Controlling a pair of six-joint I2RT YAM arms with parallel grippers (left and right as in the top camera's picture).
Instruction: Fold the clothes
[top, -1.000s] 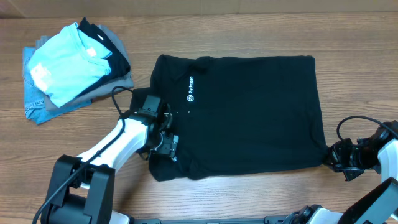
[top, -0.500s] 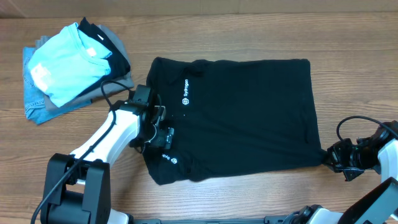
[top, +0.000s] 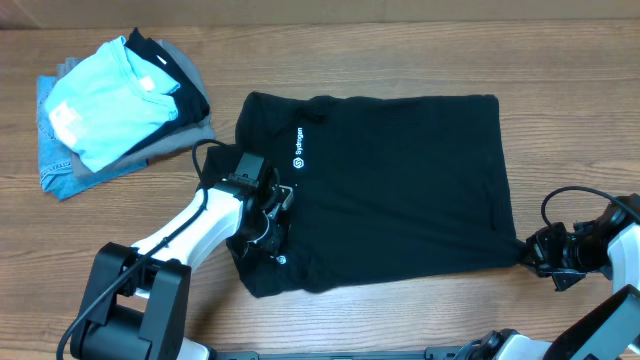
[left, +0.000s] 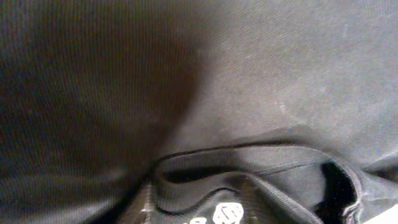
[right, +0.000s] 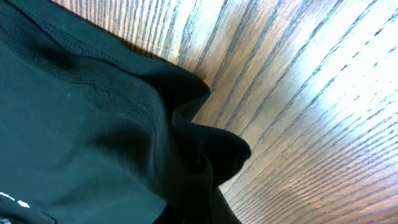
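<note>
A: Black knit cloth fills everything under the left gripper (top: 268, 213). Its jaws stand about half open and are still closing, with no fabric held yet.

B: What lies right at it?

A: The sleeve (top: 262, 272), with a small white logo (left: 227, 213) and a hemmed edge curling up beside it. I judge the step to be pinching that sleeve so it can be folded in over the body.

B: How to do that well?

A: Catch the sleeve's edge alone, not the body layer beneath. Lift low and lay it down flat without a twist. The other hold should keep the shirt (top: 400, 180) taut, so it does not slide on the table (top: 400, 325).

B: The other hold?

A: Well off to the left gripper's right, the right gripper (top: 532, 256) is closed tight on the near hem corner. The corner is drawn out to a point.

B: And how does the shirt lie?

A: Flat on the wood, front up. Its long axis runs from one gripper toward the other: the collar (top: 322, 105) end is on the left gripper's side, the hem on the right gripper's. Farther left and beyond the left gripper, a pile of folded clothes (top: 110, 110) sits apart from the shirt.
</note>
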